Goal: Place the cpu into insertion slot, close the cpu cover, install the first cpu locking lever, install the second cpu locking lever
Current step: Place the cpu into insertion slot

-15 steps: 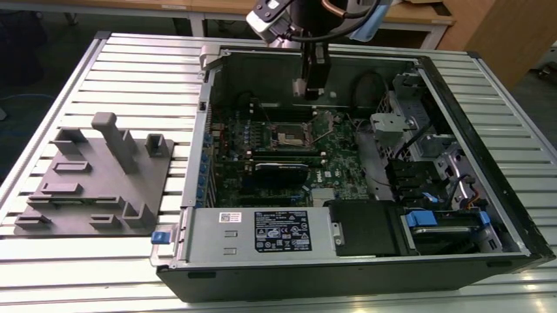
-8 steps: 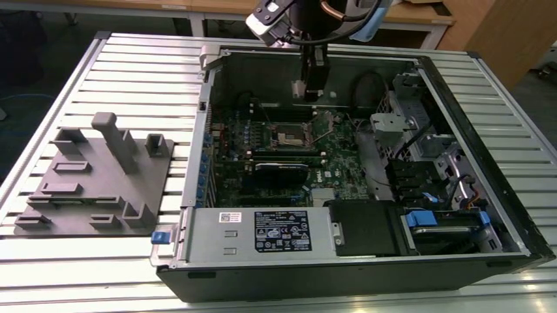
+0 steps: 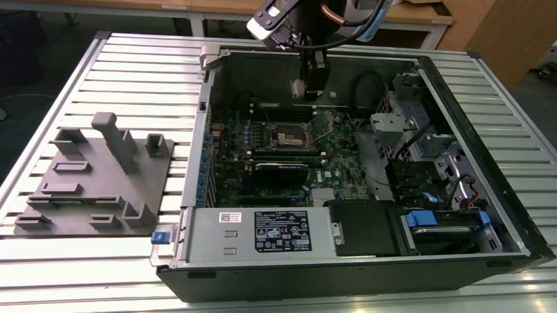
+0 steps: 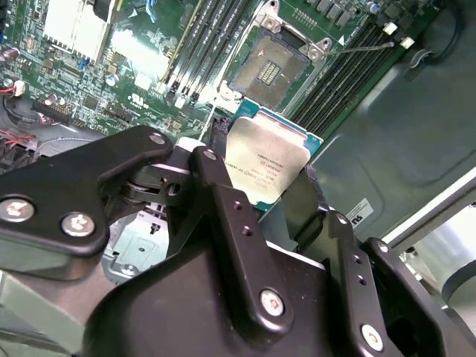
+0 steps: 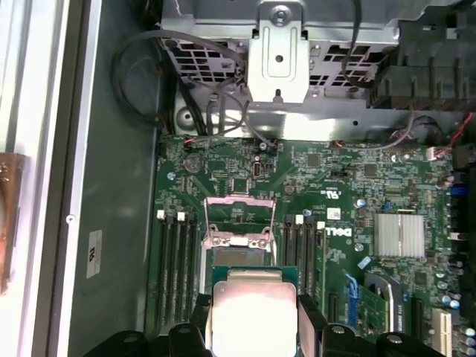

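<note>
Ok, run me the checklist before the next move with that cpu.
1. Grip: ok. The gripper is shut on the cpu, with a finger on each of two opposite edges.
2. Slot bare: ok. Its dark centre is exposed, with no chip in it.
3. Cpu apart from slot: ok. It is held off the board, not seated.
4. Path: ok. Nothing lies between cpu and slot in the second wrist view.
5. Cpu corners matched to slot: cannot tell.

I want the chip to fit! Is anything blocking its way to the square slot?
Nothing visible does. The gripper holds the cpu apart from the insertion slot, whose dark centre lies open and bare.
</note>
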Controlling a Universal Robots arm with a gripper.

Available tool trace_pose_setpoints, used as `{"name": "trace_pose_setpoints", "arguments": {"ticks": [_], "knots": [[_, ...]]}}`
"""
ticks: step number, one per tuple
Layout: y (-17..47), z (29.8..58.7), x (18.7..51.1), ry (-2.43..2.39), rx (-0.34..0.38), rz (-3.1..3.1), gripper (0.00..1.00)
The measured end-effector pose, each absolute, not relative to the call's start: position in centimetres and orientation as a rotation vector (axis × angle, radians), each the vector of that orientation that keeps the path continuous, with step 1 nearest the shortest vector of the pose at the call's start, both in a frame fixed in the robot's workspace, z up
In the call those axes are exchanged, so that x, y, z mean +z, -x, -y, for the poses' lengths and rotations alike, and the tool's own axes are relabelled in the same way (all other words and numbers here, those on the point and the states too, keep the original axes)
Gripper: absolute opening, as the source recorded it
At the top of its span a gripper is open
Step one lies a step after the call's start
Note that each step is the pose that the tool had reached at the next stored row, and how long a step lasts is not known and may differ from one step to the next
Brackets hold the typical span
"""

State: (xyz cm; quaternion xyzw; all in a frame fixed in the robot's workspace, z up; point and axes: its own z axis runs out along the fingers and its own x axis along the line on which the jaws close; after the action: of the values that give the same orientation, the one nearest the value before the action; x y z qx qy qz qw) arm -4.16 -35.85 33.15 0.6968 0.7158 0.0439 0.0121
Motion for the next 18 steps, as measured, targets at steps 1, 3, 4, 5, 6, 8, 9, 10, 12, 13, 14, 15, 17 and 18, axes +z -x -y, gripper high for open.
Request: {"name": "trace_pose_setpoints", "arguments": {"ticks": [1,3,4,5,6,8,9,10,12,13,14,15,17,18], "knots": [[4.2,35.9,33.1,-2.173,0.137,-2.232,0.54],[4.2,35.9,31.9,-2.173,0.137,-2.232,0.54],[4.2,35.9,31.9,-2.173,0.137,-2.232,0.54],[4.2,35.9,31.9,-2.173,0.137,-2.232,0.54],[4.2,35.9,31.9,-2.173,0.137,-2.232,0.54],[4.2,35.9,31.8,-2.173,0.137,-2.232,0.54],[4.2,35.9,31.8,-2.173,0.137,-2.232,0.54],[4.2,35.9,31.8,-2.173,0.137,-2.232,0.54],[4.2,35.9,31.2,-2.173,0.137,-2.232,0.54],[4.2,35.9,30.6,-2.173,0.137,-2.232,0.54],[4.2,35.9,30.6,-2.173,0.137,-2.232,0.54],[4.2,35.9,30.6,-2.173,0.137,-2.232,0.54],[4.2,35.9,30.5,-2.173,0.137,-2.232,0.54],[4.2,35.9,30.5,-2.173,0.137,-2.232,0.54]]}}
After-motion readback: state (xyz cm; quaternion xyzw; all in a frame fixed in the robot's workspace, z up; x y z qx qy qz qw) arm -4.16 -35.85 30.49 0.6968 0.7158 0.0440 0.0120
